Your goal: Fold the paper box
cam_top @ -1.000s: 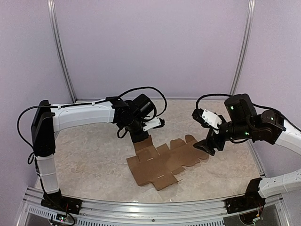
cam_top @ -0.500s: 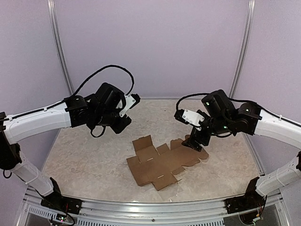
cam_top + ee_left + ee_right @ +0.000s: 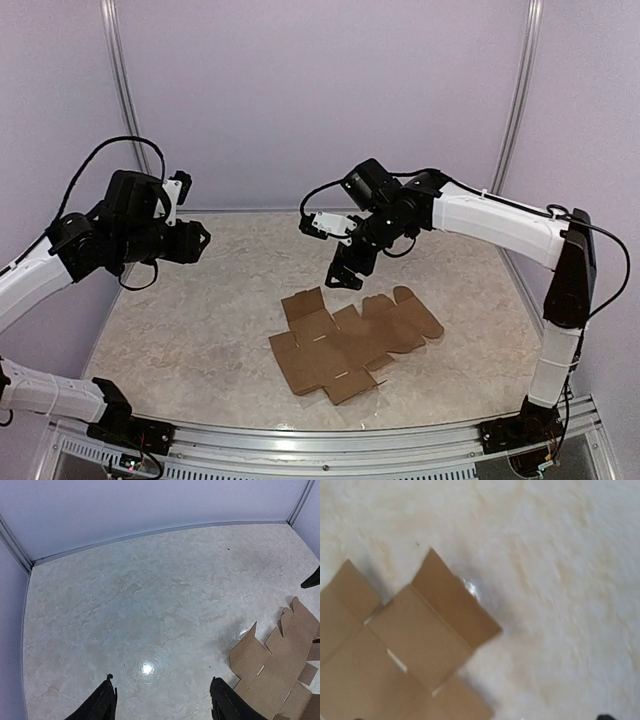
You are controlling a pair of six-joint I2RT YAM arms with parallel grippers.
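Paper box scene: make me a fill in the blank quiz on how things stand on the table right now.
The paper box lies ___ on the table, not yet folded. The left gripper and right gripper both hold ___. The gripper nearer the box is the ___ one.
Missing words: flat, nothing, right.

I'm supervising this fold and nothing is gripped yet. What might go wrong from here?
1. The paper box lies flat and unheld on the smooth table; a one-sided push from the open right gripper near its far edge may just slide it.
2. The left gripper hangs high at the far left, too far off to brace the sheet.
3. A far flap looks slightly lifted and may crease.
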